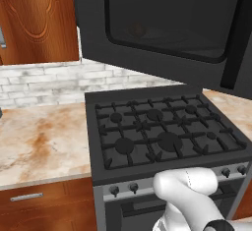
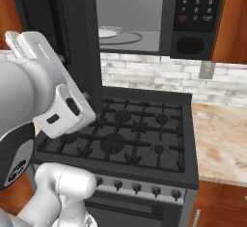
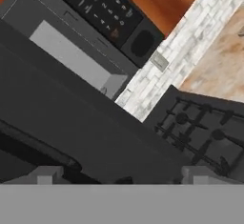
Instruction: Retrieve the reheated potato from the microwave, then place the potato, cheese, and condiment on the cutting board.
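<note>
Black and box-shaped, the microwave [image 2: 144, 18] hangs above the black gas stove [image 2: 120, 134], and its dark-windowed door [image 1: 167, 23] stands swung out to the left, which leaves the grey interior open to the front. That placing fits the first step of the task: the way in has to be free before anything can be lifted out. On the glass turntable [image 2: 116, 35] sits a pale dish, and through the door glass in the left base view a small brownish lump shows, probably the potato [image 1: 137, 29], though it is too dim to be sure. Cheese, condiment and cutting board I cannot place from these pictures.

In the right base view the white arm's hand, the two-finger gripper [image 2: 72, 110], sits at the left, just beside the door's edge and near the stove's left side. The hand view looks along the dark door face, with the keypad [image 3: 100, 6] far off at the top. Its jaws stand spread wide, near their fullest, and nothing lies between them; the hand appears to be clear of the door, holding nothing.
</note>
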Available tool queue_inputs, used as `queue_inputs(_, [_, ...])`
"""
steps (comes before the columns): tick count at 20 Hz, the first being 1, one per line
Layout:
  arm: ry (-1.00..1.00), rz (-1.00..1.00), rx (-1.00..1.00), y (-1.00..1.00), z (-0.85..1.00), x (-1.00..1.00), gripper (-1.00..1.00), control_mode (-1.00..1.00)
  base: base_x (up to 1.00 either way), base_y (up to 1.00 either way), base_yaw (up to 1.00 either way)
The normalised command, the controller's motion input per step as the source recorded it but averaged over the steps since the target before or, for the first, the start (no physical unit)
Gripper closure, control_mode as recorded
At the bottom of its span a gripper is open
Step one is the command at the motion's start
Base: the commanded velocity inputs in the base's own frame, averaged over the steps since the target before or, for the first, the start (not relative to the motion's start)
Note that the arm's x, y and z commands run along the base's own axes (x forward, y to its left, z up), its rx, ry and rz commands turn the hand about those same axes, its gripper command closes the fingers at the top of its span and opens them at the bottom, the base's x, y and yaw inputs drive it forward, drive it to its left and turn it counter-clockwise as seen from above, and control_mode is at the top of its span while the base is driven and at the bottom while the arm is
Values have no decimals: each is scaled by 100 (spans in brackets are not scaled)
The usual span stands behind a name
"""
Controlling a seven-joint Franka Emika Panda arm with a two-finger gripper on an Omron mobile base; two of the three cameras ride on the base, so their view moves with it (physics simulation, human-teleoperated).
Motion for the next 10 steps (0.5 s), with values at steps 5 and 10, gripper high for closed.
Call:
queue_inputs(5, [0, 0, 35, -31, 0, 0, -100, -100, 0, 0, 0])
queue_inputs(10, [2, -3, 38, -26, 0, 10, -100, -100, 0, 0, 0])
